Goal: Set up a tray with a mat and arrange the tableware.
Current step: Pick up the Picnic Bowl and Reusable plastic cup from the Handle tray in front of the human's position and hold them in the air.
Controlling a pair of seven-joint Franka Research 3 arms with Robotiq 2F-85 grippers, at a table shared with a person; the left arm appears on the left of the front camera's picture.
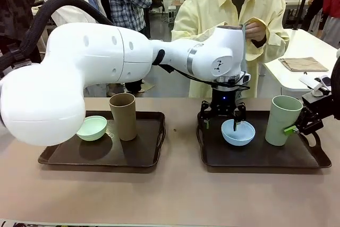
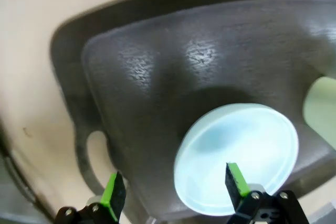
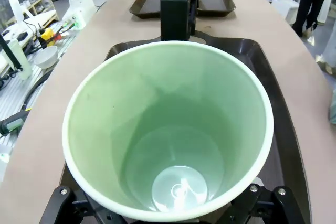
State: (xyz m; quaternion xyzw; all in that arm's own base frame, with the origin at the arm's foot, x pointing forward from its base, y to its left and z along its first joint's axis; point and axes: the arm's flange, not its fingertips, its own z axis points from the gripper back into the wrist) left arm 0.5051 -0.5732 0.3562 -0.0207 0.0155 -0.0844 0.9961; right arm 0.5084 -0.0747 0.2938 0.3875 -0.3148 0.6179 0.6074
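Operator: Progress on the trays, where do I stand?

Spotter: You have two dark trays side by side on the table. Your left tray [image 1: 154,147] carries the mint green bowl [image 1: 91,128] and the brown tumbler [image 1: 123,116], close together, the tumbler upright. Your right tray [image 1: 265,159] carries the light blue bowl [image 1: 238,133] and the pale green tumbler [image 1: 281,120], a little apart.

Operator: And the mat?

Spotter: A dark textured mat [image 2: 210,56] seems to line the right tray's floor. On the other tray I cannot tell.

Operator: Grippers?

Spotter: Your left gripper [image 1: 221,124] reaches across and hangs low over the light blue bowl. Its fingers are spread wide, one pad above the bowl's inside and the other outside its rim, holding nothing. Your right gripper [image 1: 292,129] has its fingers wide around the pale green tumbler, which stands on the tray. Whether the pads touch it I cannot tell.

Operator: So what's left?

Spotter: By my reckoning you're near the end, since each tray has a bowl and a tumbler. What's left looks like final placing of these two pieces, then pulling both arms clear.
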